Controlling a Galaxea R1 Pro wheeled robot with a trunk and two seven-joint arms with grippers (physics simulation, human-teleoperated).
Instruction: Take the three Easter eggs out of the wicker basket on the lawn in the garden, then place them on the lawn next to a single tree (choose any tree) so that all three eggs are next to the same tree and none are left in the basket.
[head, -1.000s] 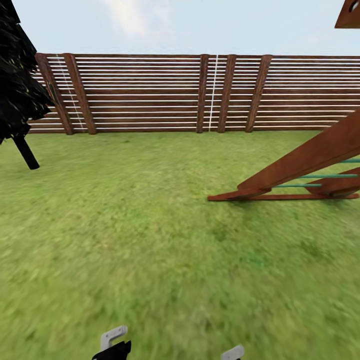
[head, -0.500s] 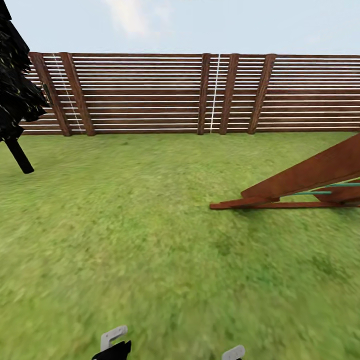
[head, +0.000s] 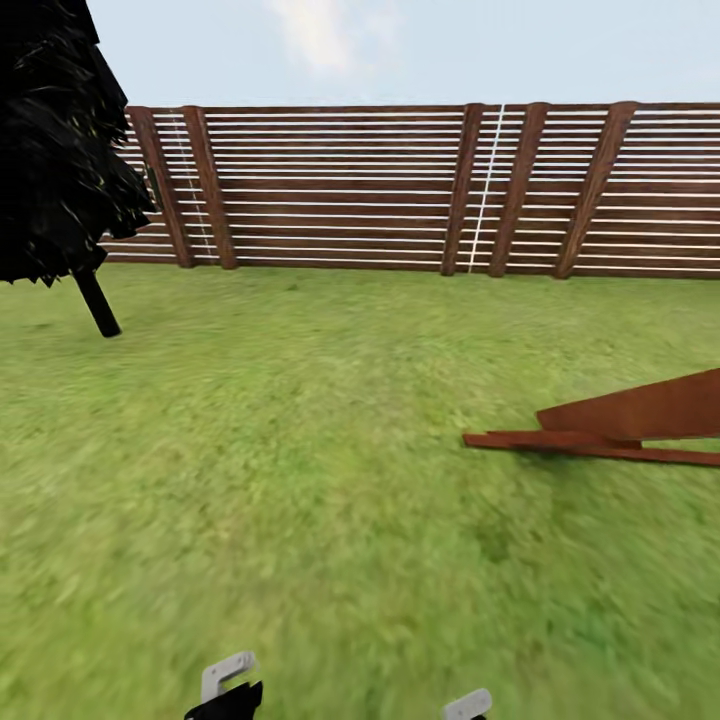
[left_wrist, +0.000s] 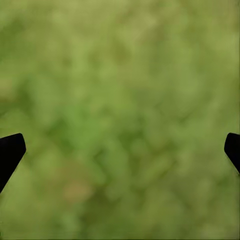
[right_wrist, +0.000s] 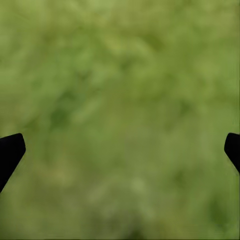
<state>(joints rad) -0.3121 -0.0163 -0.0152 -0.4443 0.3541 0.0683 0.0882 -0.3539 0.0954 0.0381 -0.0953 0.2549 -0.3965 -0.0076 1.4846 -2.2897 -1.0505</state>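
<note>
Before the fence (head: 400, 190), seemingly blurred green lawn (head: 300, 450)

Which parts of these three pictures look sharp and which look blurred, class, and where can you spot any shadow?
Head view: fence slats are crisp, near lawn smeared, faint dark patch under the wooden beam. Left wrist view: grass soft, dark fingertips clean-edged. Right wrist view: equally blurry grass, no distinct shadow.

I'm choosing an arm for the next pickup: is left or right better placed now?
Neither has an edge yet. The left gripper and right gripper both hang open over the lawn, posed alike, with nothing between their fingers.
</note>
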